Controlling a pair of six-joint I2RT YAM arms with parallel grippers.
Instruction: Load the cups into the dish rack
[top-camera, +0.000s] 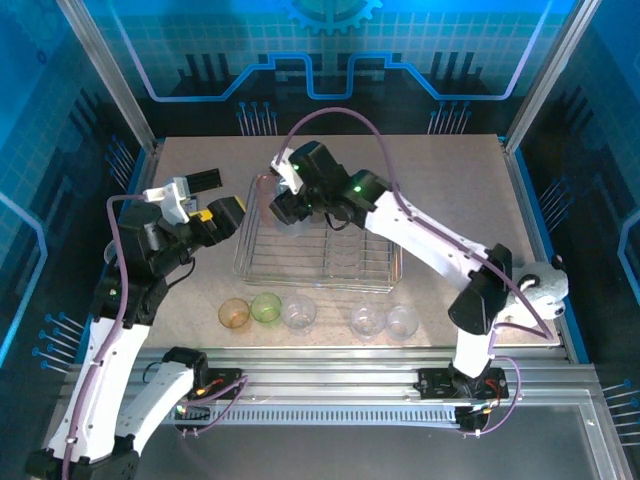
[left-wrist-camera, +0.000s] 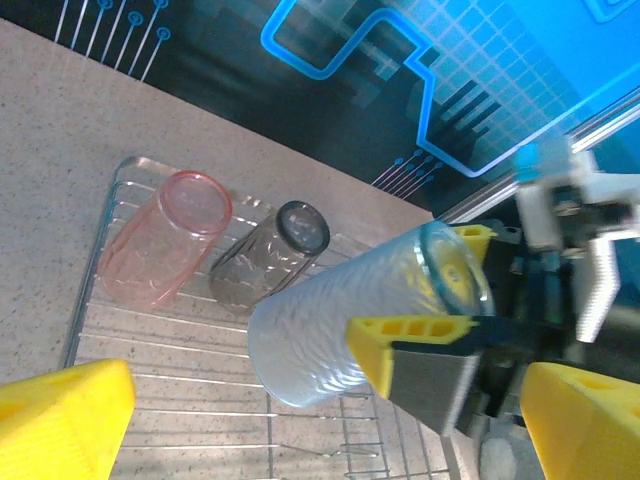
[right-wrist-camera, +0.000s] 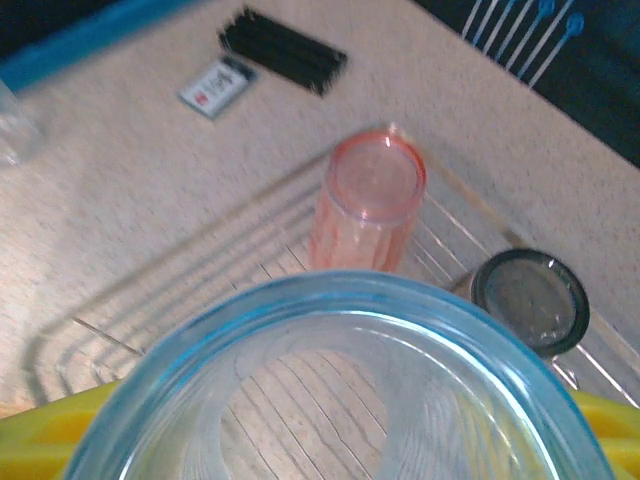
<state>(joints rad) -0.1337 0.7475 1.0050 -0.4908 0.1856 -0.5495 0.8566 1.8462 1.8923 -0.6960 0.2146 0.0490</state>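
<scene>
The silver wire dish rack (top-camera: 320, 268) lies mid-table. A pink cup (left-wrist-camera: 165, 240) and a smoky grey cup (left-wrist-camera: 270, 255) stand mouth-down at its far left corner. My right gripper (top-camera: 284, 206) hovers over that corner, shut on a clear cup (left-wrist-camera: 320, 330) that is tilted above the rods; its blue-tinted rim (right-wrist-camera: 330, 300) fills the right wrist view. My left gripper (top-camera: 215, 205) stands open and holds nothing, just left of the rack, its yellow fingertips (left-wrist-camera: 60, 420) wide apart. An orange cup (top-camera: 234, 314), a green cup (top-camera: 266, 307) and three clear cups (top-camera: 299, 313) sit in a row before the rack.
A black ridged bar (right-wrist-camera: 283, 50) and a small card (right-wrist-camera: 215, 85) lie on the table left of the rack. The right arm (top-camera: 430, 240) reaches across the rack's right side. Blue walls and metal posts (top-camera: 110, 80) close in the table.
</scene>
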